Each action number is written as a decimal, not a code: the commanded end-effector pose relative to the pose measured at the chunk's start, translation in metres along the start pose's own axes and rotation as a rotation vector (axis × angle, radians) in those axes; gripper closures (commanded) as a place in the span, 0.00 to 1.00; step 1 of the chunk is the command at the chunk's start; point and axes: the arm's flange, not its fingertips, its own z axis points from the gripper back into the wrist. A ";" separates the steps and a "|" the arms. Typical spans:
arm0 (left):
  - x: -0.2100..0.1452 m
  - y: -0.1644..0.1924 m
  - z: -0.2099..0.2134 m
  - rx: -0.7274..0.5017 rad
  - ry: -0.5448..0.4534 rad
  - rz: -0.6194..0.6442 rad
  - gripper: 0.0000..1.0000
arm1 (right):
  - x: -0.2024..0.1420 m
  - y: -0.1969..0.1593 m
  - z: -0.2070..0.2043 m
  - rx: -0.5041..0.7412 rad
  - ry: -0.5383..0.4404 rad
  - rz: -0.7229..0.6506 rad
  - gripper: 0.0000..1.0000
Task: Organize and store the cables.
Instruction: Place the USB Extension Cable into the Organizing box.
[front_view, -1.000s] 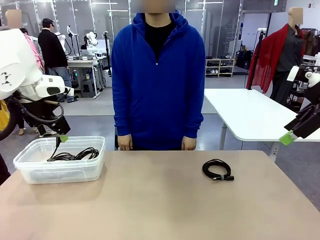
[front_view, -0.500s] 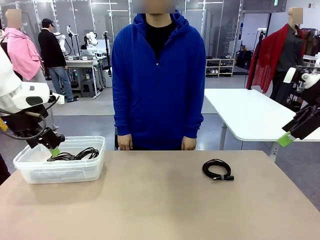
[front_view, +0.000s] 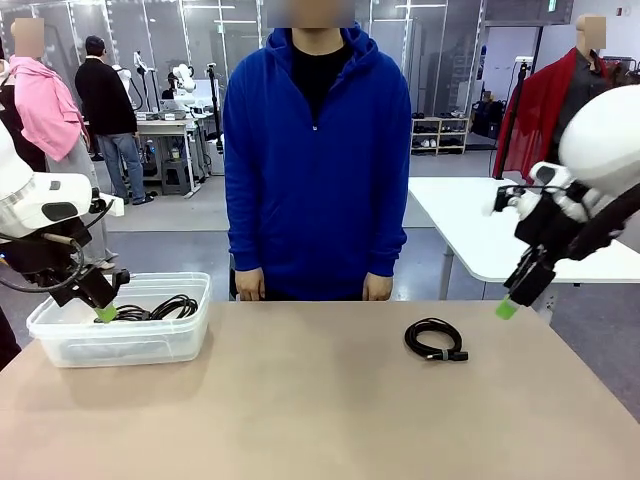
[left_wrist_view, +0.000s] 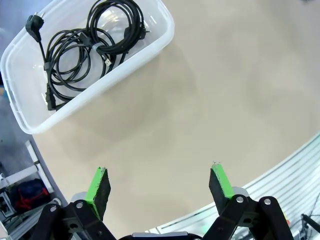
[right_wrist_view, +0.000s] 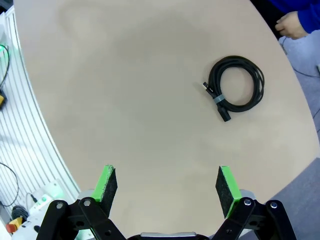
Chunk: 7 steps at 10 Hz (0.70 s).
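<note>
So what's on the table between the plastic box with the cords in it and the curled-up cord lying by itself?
Nothing. Between the clear plastic box and the loose coiled cable, the front view shows just bare tan table.

left gripper: fingers spread, raised | right gripper: fingers spread, raised

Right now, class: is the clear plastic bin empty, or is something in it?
Not empty. The clear bin holds coiled black cables, plug ends showing.

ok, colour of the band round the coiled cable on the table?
Grey band on the black coiled cable, clearest in the right wrist view.
</note>
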 end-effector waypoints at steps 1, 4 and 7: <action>0.000 0.002 -0.003 -0.033 -0.014 -0.028 0.00 | 0.007 -0.017 -0.009 0.004 0.005 0.043 0.00; 0.001 -0.001 -0.001 -0.005 -0.001 -0.004 0.00 | 0.007 -0.012 -0.016 0.004 0.022 0.019 0.00; 0.001 -0.001 -0.001 -0.005 -0.001 -0.004 0.00 | 0.007 -0.012 -0.016 0.004 0.022 0.019 0.00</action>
